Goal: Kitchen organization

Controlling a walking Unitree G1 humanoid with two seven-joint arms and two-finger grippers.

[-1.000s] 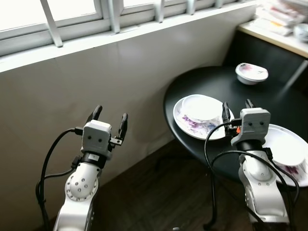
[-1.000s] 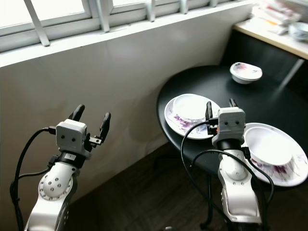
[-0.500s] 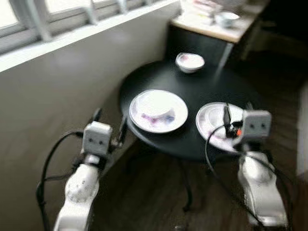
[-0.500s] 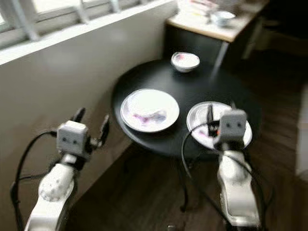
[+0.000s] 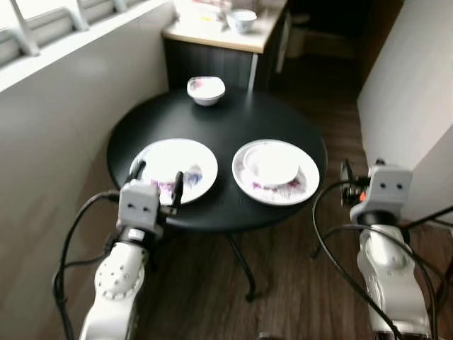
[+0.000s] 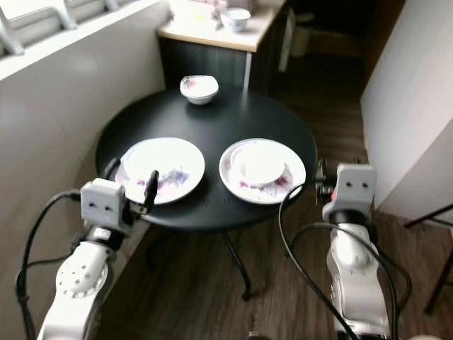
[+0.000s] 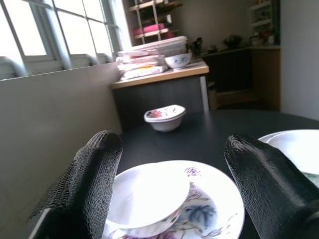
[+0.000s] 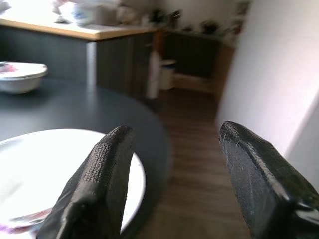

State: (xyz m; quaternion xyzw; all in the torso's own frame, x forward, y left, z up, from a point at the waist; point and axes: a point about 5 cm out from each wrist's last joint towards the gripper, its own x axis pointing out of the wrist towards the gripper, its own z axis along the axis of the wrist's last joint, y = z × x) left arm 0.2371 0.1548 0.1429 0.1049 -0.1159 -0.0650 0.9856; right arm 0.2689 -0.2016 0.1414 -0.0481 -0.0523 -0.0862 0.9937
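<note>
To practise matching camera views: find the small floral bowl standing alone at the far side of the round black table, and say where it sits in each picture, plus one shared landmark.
Left eye view: small floral bowl at upper centre-left, on the table's far edge.
Right eye view: upper left of centre.
Left wrist view: mid-picture, between the black fingers.
Right wrist view: far left edge, partly cut off.
Shared landmark: the light countertop behind the bowl.

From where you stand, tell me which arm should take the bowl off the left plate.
Left. The left gripper is open just short of the left plate and its bowl; the right gripper is off the table's right edge.
</note>
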